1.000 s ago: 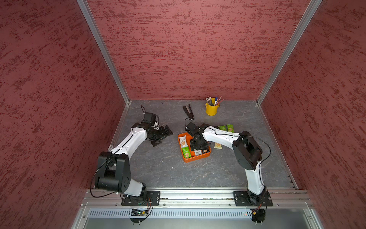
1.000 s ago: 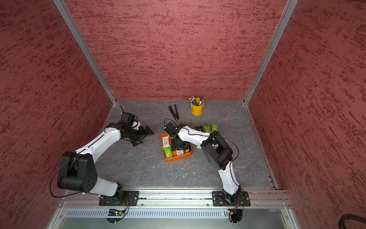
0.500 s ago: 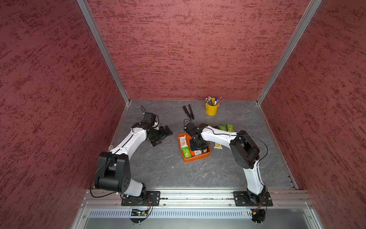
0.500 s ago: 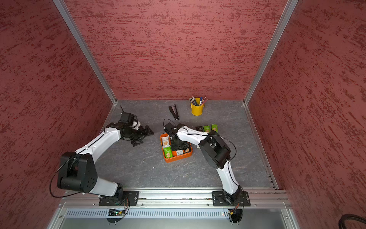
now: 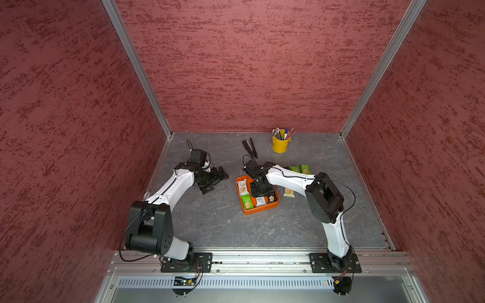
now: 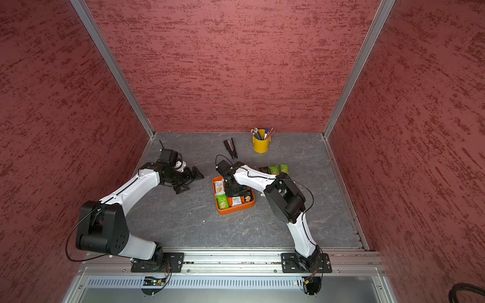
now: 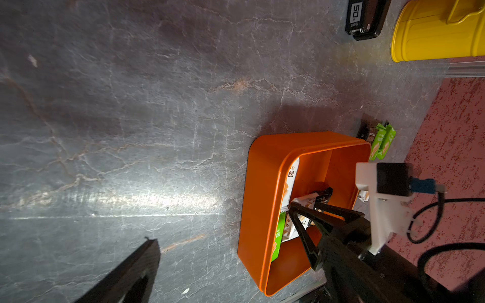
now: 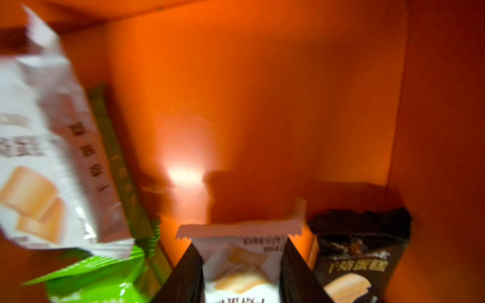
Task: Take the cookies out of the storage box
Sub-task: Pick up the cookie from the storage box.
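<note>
**Right gripper has closed in on a white packet inside the box**

Since a second ago the right gripper has drawn its jaws in, low inside the storage box; the arm has barely shifted. Its fingers press both sides of a white packet near the box's near wall. The right wrist view is blurred and cuts this packet off. In both top views the gripper's black body hides the grip itself.

Other cookies lie in the box around it: a green packet at near left, a second white packet at far left, and a black packet at near right.

Out on the counter, a pale packet lies just right of the box. Two green packets lie to the far right of it, with a dark packet beside them, partly behind the forearm.

The left gripper sits left of the box, apart from it, jaws spread wide and holding nothing. Its own wrist view shows both fingers, and cuts off the stapler and the yellow pen bucket.
</note>
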`<control>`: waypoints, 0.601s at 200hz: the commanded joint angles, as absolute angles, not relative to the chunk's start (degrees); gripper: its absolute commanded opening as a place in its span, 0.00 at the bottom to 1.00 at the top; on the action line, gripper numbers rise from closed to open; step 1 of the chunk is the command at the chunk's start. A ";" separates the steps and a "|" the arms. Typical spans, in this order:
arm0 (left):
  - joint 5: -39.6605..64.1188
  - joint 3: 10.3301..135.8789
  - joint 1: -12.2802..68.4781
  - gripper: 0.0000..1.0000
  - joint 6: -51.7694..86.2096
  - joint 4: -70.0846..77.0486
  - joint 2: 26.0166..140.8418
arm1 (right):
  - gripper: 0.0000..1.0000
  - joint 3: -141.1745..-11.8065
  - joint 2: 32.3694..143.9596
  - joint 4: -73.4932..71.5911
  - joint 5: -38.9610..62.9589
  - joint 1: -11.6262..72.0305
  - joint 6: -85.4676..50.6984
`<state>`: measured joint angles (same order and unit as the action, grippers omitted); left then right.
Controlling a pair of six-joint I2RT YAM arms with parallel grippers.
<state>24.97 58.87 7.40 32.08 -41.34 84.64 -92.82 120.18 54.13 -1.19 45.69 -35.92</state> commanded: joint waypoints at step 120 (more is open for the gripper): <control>17.84 61.53 18.87 1.00 40.90 -36.62 87.05 | 0.40 -91.10 104.36 61.57 -4.38 36.45 -27.54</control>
